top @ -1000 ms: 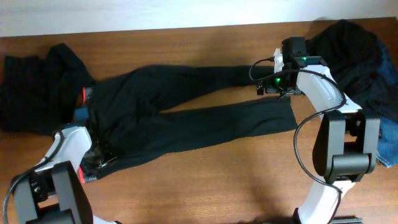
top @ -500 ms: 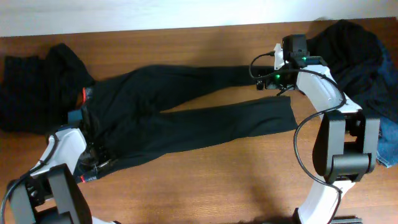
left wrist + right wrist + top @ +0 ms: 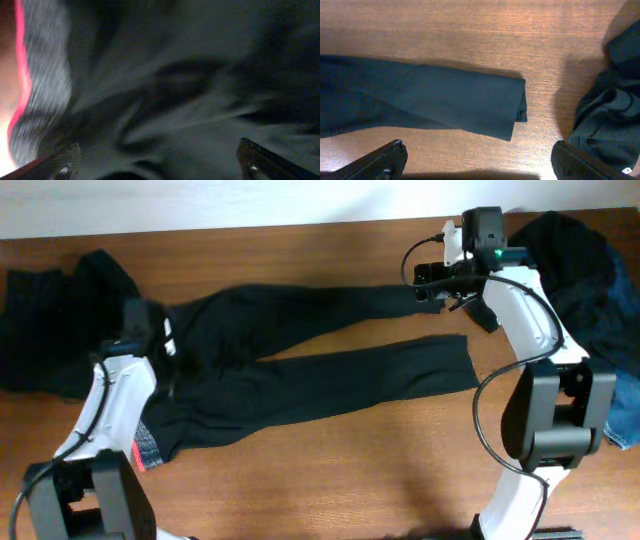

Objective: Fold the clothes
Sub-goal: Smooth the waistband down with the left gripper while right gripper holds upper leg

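One pair of black trousers [image 3: 300,350] is laid flat on the table [image 3: 330,480], with its two legs spread apart and extended toward the right gripper [image 3: 438,285]. The jaws of the right gripper are set wide apart and nothing is held. In the right wrist view, the hem [image 3: 485,105] of one trouser leg is found directly ahead of the fingers [image 3: 387,160], flat on the wood and clear of them. One heap of dark garments [image 3: 560,270] is located near this gripper on its outer side, and one piece of blue denim [image 3: 622,415] is seen at the far edge of that heap. The left gripper [image 3: 150,335] is positioned above the waist end of the trousers; its jaws are likewise spread wide, and no fabric is gripped between them. One red-and-grey banded piece [image 3: 37,90] is seen close to one finger in the blurred left wrist view. A second dark heap [image 3: 50,320] is located on the outer side of the left gripper
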Controlling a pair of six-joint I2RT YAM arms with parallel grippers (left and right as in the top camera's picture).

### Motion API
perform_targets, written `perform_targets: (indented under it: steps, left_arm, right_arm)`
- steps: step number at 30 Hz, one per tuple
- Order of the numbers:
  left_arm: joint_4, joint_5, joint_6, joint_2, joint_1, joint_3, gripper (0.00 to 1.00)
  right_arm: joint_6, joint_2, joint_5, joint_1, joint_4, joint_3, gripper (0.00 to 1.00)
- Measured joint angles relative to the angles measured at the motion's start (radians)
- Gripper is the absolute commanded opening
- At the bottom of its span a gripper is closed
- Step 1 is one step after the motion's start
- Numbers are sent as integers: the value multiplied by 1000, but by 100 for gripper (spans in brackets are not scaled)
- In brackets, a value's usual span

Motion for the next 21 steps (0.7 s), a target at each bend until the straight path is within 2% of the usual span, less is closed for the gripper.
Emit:
perform_targets:
  steps: [4,12,15,21]
  left_arm:
    - [52,0,26,-17,-56,25,99]
    - [101,0,48,-17,-65,25,99]
    - [111,0,51,-17,-68,25,99]
    - [127,0,51,-17,-68,25,99]
  right_arm:
    - [-5,56,-4,0,-8,19,96]
    - [-8,141,-19,0,16,19,86]
    - [-1,141,-22,0,36,19,79]
    - [16,160,-26,0,43,19,77]
